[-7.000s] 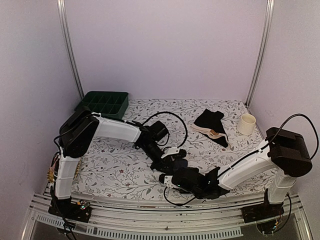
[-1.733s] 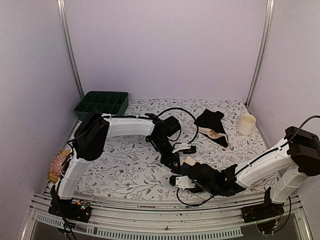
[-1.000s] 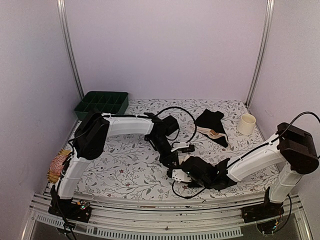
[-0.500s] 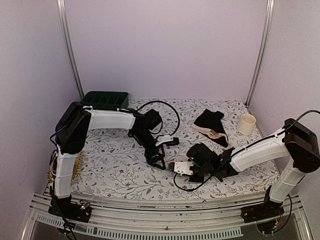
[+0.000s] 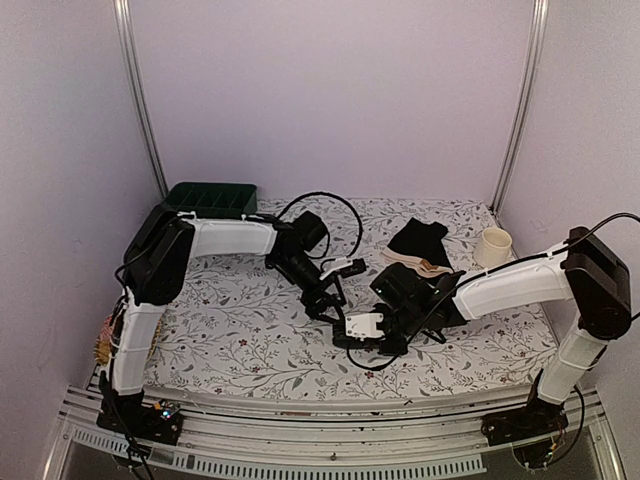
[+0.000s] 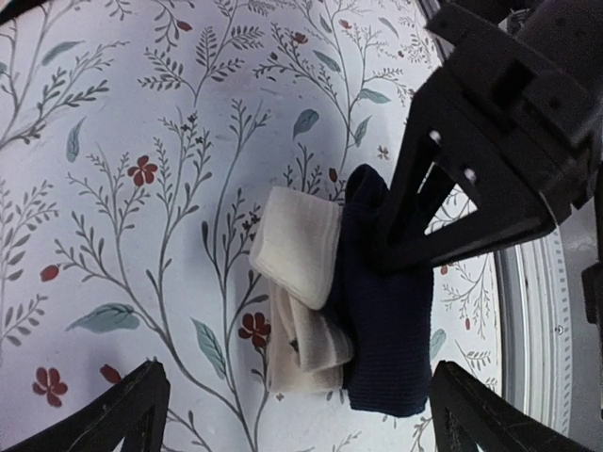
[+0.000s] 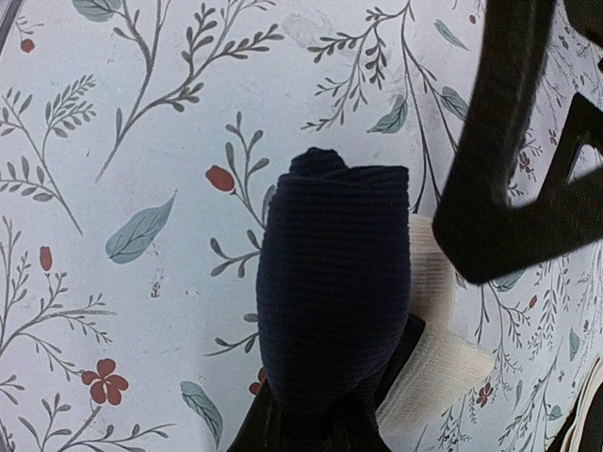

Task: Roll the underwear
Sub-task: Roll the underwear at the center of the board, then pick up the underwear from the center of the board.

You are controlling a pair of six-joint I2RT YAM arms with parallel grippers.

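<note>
The floral-patterned table (image 5: 230,330) fills the lower half of the top view. The left arm (image 5: 225,238) reaches from the lower left corner up and across toward the middle. The right arm (image 5: 510,288) comes in from the right edge to meet it there.

A dark green compartment tray (image 5: 210,198) sits at the upper left of the cloth, against the back wall. An underwear pile (image 5: 420,240), black with a cream and brown edge showing beneath it, lies right of centre near the back. A cream cup (image 5: 493,247) stands upright just beside the pile, further right.

The rolled underwear (image 6: 382,325) rests on the table at the middle of the top view, between the two wrists. In the left wrist view it lies in the centre of the frame as a dark ribbed roll. Cream fabric is tucked against the roll's left side.

The left gripper (image 6: 301,395) hangs above this bundle with its fingers spread wide. One tip shows at the lower left of its view and the other at the lower right, and neither touches the fabric.

The right gripper (image 7: 306,428) is clamped on the dark roll. In its own view the fingers pinch the roll's lower end at the bottom centre, with the cream fabric showing to the right.
</note>
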